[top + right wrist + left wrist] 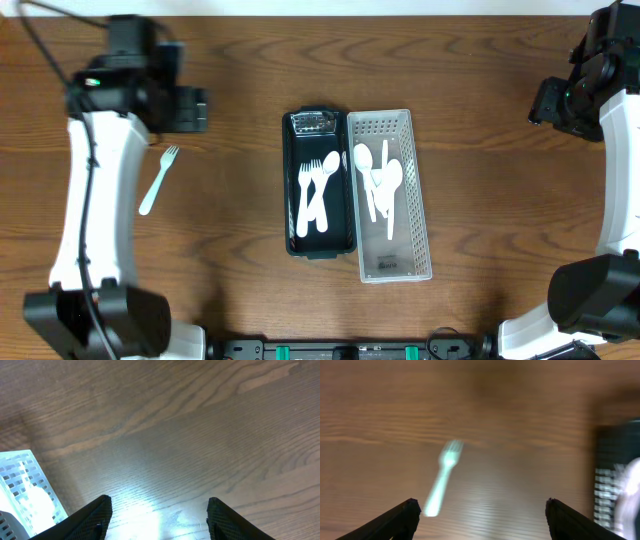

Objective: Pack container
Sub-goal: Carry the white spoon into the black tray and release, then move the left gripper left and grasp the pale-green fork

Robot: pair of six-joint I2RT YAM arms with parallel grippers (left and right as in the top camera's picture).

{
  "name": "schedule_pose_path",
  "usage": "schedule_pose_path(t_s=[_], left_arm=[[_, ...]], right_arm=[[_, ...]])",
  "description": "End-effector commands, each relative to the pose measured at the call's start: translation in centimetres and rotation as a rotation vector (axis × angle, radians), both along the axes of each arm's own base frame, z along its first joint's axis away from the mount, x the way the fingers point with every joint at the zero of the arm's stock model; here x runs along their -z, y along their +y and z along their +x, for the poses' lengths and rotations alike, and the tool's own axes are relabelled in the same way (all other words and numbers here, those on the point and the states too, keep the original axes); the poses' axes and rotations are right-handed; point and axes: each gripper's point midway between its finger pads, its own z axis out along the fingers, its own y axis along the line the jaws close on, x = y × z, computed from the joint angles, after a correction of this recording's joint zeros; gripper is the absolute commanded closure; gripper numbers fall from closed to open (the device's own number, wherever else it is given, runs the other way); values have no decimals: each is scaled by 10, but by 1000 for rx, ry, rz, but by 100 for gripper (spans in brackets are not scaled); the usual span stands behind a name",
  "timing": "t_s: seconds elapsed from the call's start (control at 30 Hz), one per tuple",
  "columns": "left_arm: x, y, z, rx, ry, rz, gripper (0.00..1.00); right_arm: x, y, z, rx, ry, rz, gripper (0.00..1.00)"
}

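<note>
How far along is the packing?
Done: white plastic forks sit in the black rectangular tray, white plastic spoons in the white perforated basket. In hand: nothing; the open left hand is near one loose white plastic fork on the wooden table. Left: packing that fork. The right hand is open, off aside.

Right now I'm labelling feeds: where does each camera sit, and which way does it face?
Overhead: above the table, straight down on tray, basket, fork; left arm, right arm show.
Left wrist: on left gripper, facing down at blurred fork, tray edge; open fingers show.
Right wrist: on right gripper, facing table, basket corner; open fingers show.
Shared: overhead and left wrist both see the fork.
</note>
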Motion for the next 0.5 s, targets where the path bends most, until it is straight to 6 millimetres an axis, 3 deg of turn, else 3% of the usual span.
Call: schedule_pose_path(t_s=[0.0, 0.27, 0.47], left_arm=[[39, 25, 3, 141, 98, 3, 17], [110, 75, 17, 131, 200, -4, 17], [159, 82, 11, 185, 307, -29, 17]], right_arm=[[1, 0, 0, -14, 4, 0, 36], [2, 1, -3, -13, 15, 2, 33], [2, 1, -3, -13, 15, 2, 31]])
